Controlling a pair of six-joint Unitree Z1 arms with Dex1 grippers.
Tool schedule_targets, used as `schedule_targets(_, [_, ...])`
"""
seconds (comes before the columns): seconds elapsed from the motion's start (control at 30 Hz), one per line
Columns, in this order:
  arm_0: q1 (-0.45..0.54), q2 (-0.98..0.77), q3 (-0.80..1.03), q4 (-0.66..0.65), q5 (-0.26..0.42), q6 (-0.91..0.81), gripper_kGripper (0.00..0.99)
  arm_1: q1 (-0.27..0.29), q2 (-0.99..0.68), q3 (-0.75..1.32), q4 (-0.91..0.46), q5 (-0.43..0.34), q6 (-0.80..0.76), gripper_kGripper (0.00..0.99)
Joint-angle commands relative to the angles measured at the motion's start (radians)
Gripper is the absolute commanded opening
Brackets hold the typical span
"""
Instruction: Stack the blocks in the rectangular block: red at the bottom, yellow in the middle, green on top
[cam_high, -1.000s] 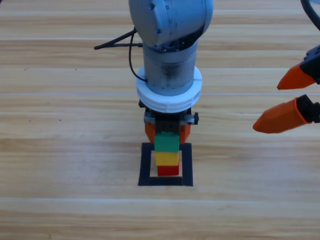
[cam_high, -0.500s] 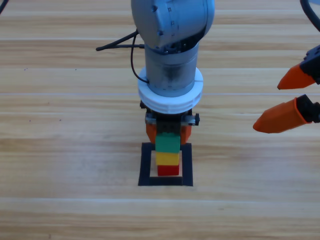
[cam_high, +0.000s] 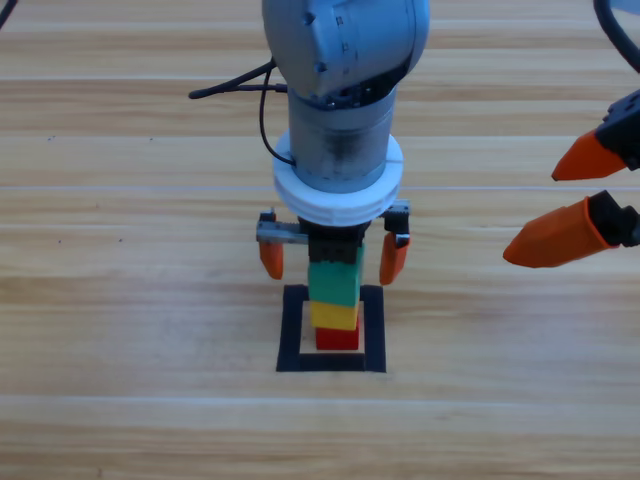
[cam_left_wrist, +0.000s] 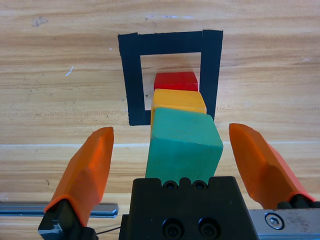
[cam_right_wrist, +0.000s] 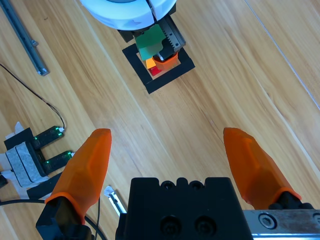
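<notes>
Inside the rectangular block (cam_high: 291, 335), a black tape square on the wood, stands a stack: the red block (cam_high: 338, 339) at the bottom, the yellow block (cam_high: 335, 316) on it, the green block (cam_high: 335, 283) on top. My left gripper (cam_high: 332, 270) hangs over the stack, open, with one jaw on each side of the green block and not touching it. The left wrist view shows the green (cam_left_wrist: 184, 145), yellow (cam_left_wrist: 177, 100) and red (cam_left_wrist: 175, 80) blocks between the spread jaws of the left gripper (cam_left_wrist: 171, 131). My right gripper (cam_high: 535, 215) waits open at the right edge.
A black cable (cam_high: 235, 88) runs behind the left arm. The right wrist view shows a metal rail (cam_right_wrist: 25, 40) and a small device with green lights (cam_right_wrist: 35, 150) on the table, far from the tape square (cam_right_wrist: 165, 80).
The left gripper's jaws have spread apart and let go of the green block, which stays on the yellow one. The right gripper has not moved.
</notes>
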Motion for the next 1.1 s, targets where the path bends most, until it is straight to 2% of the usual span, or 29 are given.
schedule_targets(0.03, [-0.041,-0.088,0.012,0.007,0.032,-0.033,0.990,-0.033,0.057,0.024,-0.018,-0.007,-0.005,0.986])
schedule_targets(0.23, [-0.090,-0.296,0.019,0.031,0.104,-0.056,0.990,-0.033,0.060,0.023,-0.018,-0.009,-0.007,0.986])
schedule_targets(0.4, [-0.143,-0.491,0.202,0.022,0.196,-0.102,0.990,-0.033,0.060,0.023,-0.018,-0.006,-0.005,0.986])
schedule_targets(0.47, [-0.169,-0.554,0.320,-0.019,0.232,-0.107,0.990,-0.033,0.060,0.023,-0.017,-0.007,-0.005,0.986])
schedule_targets(0.5, [-0.188,-0.600,0.409,-0.072,0.253,-0.099,0.990,-0.033,0.060,0.023,-0.018,-0.006,-0.007,0.986])
schedule_targets(0.63, [-0.214,-0.841,0.895,-0.498,0.271,0.088,0.990,-0.033,0.060,0.024,-0.018,-0.007,-0.005,0.986])
schedule_targets(0.7, [-0.208,-0.956,1.101,-0.710,0.239,0.238,0.990,-0.033,0.060,0.024,-0.018,-0.009,-0.005,0.986])
schedule_targets(0.77, [-0.206,-1.003,1.231,-0.885,0.201,0.404,0.990,-0.033,0.060,0.024,-0.018,-0.009,-0.007,0.986])
schedule_targets(0.9, [-0.205,-1.048,1.280,-0.948,0.161,0.559,0.990,-0.033,0.063,0.023,-0.018,-0.009,-0.007,0.986])
schedule_targets(1.1, [-0.205,-1.059,1.282,-0.971,0.144,0.602,0.990,-0.033,0.063,0.023,-0.018,-0.010,-0.005,0.986])
